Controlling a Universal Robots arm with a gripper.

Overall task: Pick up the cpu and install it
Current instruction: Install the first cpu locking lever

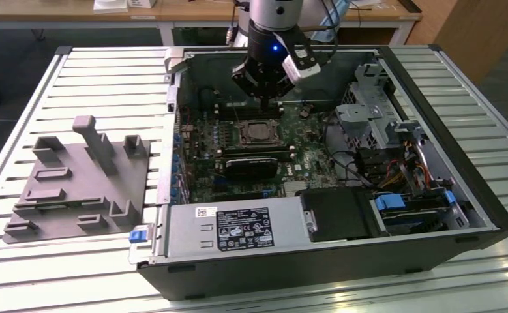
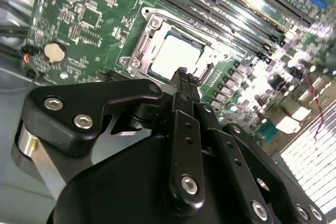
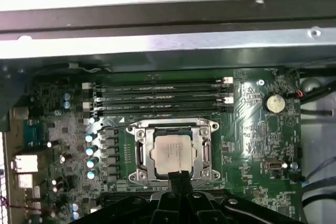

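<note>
Closest to my wrist cameras is the gripper [image 2: 181,74] itself, its black linkages crowding the second wrist view, and from what I see the fingertips [image 3: 180,176] are pressed together into one narrow point with nothing between them. The cpu [image 3: 173,152] is not in my grasp: it lies flat in the socket [image 3: 174,150] on the green motherboard [image 3: 247,129], silver lid up, framed by the metal retention bracket [image 3: 140,153], and the closed tip hangs just above the chip's near edge without, as far as I can judge, touching it. In the exterior view the arm stands inside the open computer case [image 1: 462,195], over that same socket [image 1: 258,132], while the grey fixture plate [image 1: 75,189] with its upright pegs sits well apart on the slatted table [image 1: 27,104] (toward the exterior view's left). My reading is that placement is done and seating is what counts now. To do this well I would check that the chip sits level in the frame on all four sides, keep any contact gentle and centred on the lid, never on a corner, and stay clear of the memory slots [image 3: 157,97] just beside the socket.
</note>
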